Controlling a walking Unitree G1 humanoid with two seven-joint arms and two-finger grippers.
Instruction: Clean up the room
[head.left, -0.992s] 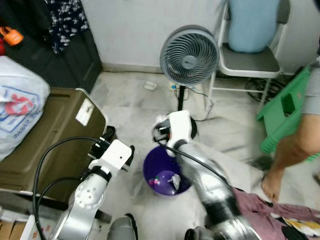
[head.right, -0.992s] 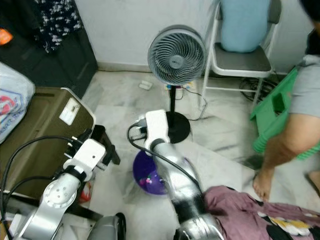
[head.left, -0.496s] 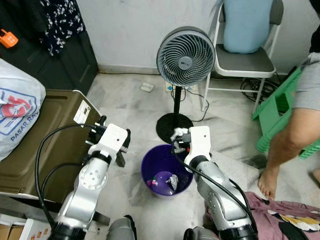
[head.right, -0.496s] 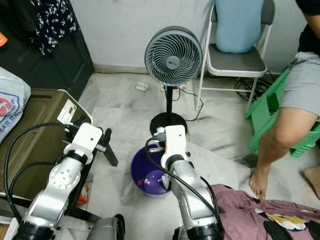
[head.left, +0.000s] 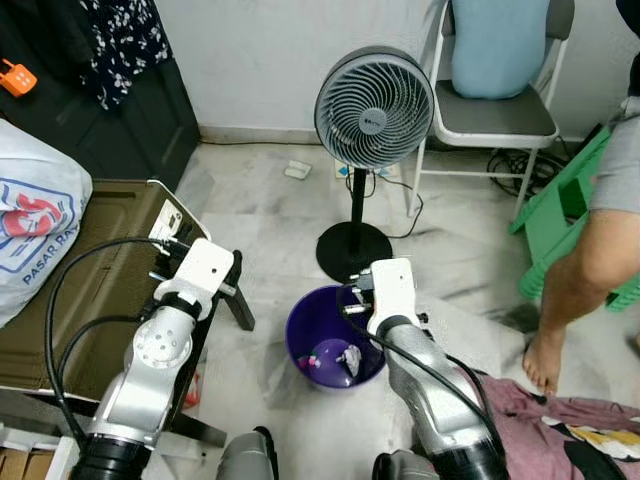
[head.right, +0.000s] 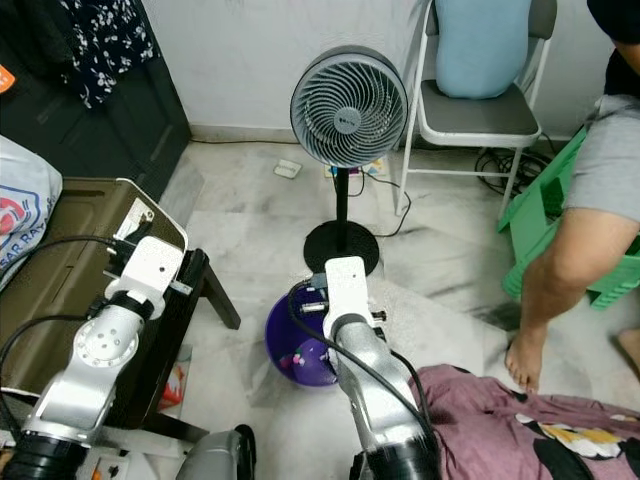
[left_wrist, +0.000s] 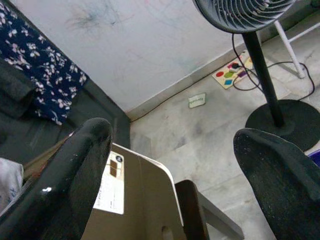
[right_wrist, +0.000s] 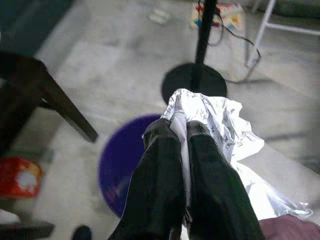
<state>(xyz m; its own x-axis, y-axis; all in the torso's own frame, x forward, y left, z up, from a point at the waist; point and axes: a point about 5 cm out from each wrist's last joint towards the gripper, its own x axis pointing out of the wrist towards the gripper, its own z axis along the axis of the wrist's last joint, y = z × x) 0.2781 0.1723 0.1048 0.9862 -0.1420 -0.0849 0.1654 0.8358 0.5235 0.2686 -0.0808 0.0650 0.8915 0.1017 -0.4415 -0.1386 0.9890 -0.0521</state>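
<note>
- Crumpled white printed paper (right_wrist: 210, 117) is pinched between my right gripper (right_wrist: 180, 131) fingers, held near the rim of the round purple plastic bin (head.left: 335, 340) on the marble floor.
- I judge this the drop-off step: next I'd centre the gripper over the bin opening, then let go.
- Left gripper (left_wrist: 175, 155) has its fingers spread wide, holding nothing, near the brown table (head.left: 90, 270).
- The right wrist view reveals the paper; the head views instead show scraps already inside the bin, plus a standing grey fan (head.left: 374, 108) behind it.
</note>
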